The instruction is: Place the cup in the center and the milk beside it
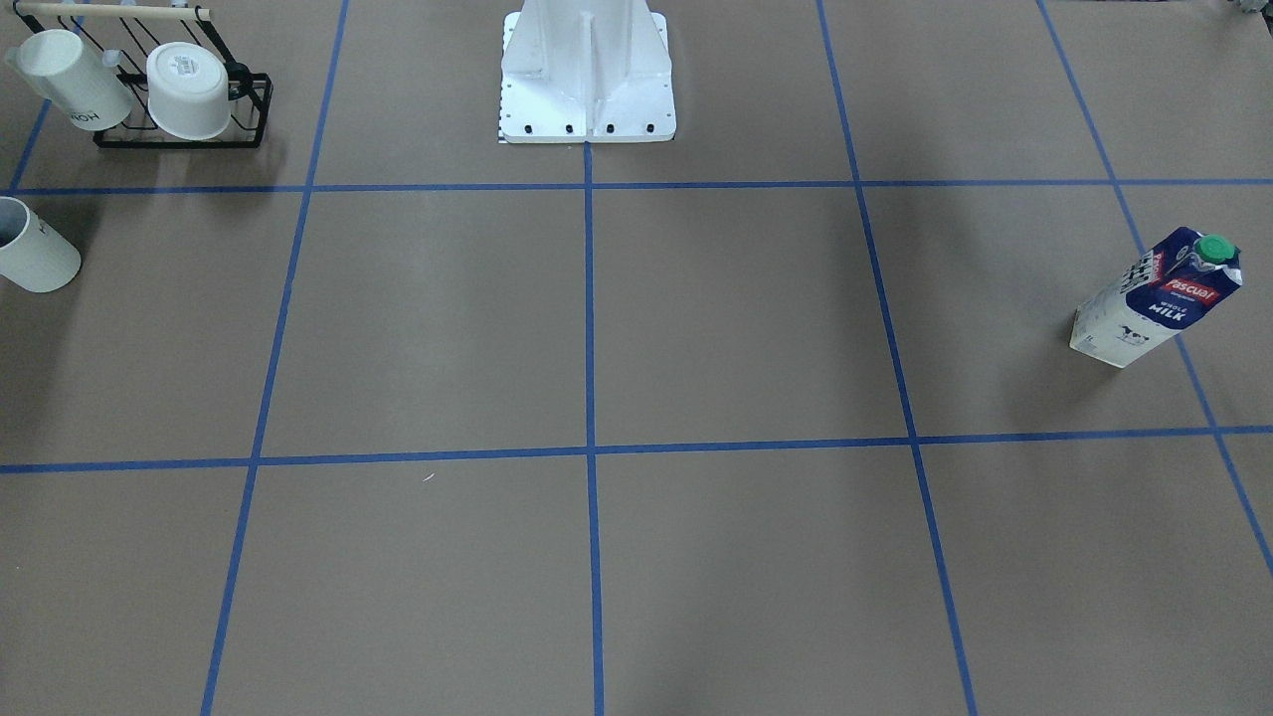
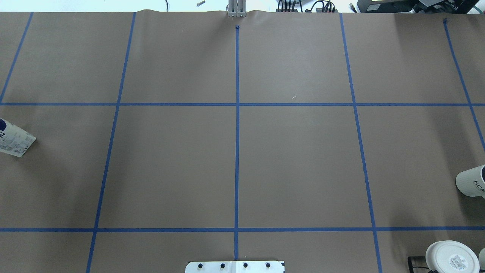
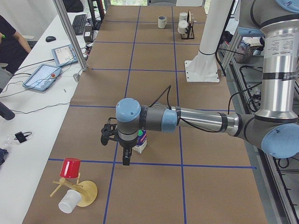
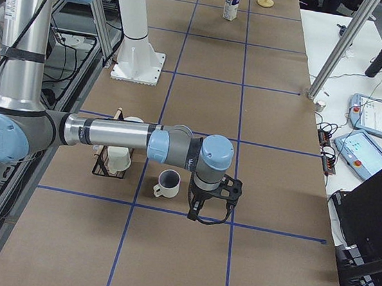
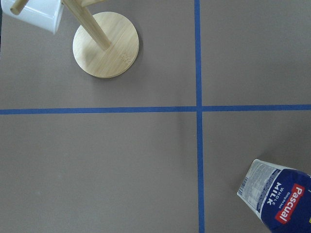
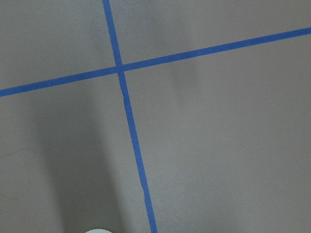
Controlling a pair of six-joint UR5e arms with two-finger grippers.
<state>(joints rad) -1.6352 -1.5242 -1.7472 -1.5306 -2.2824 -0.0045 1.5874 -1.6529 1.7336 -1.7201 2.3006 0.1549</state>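
The cup (image 1: 30, 254) stands at the table's end on my right, also at the overhead view's right edge (image 2: 471, 182). The milk (image 1: 1159, 298) stands upright at the other end, cut off by the overhead view's left edge (image 2: 15, 140). The center crossing (image 1: 591, 450) is bare. My left gripper (image 3: 125, 159) hangs pointing down just beside the milk (image 3: 140, 142); I cannot tell whether it is open or shut. My right gripper (image 4: 200, 210) hangs beside the cup (image 4: 167, 183), apart from it; its state is also unclear. The left wrist view shows the milk (image 5: 279, 199) at lower right.
A black wire rack (image 1: 184, 134) with two white mugs stands near the cup. A wooden mug tree (image 3: 77, 191) with a red cup (image 3: 71, 168) and a white cup stands near the milk. The white robot base (image 1: 587, 75) is at the table's back.
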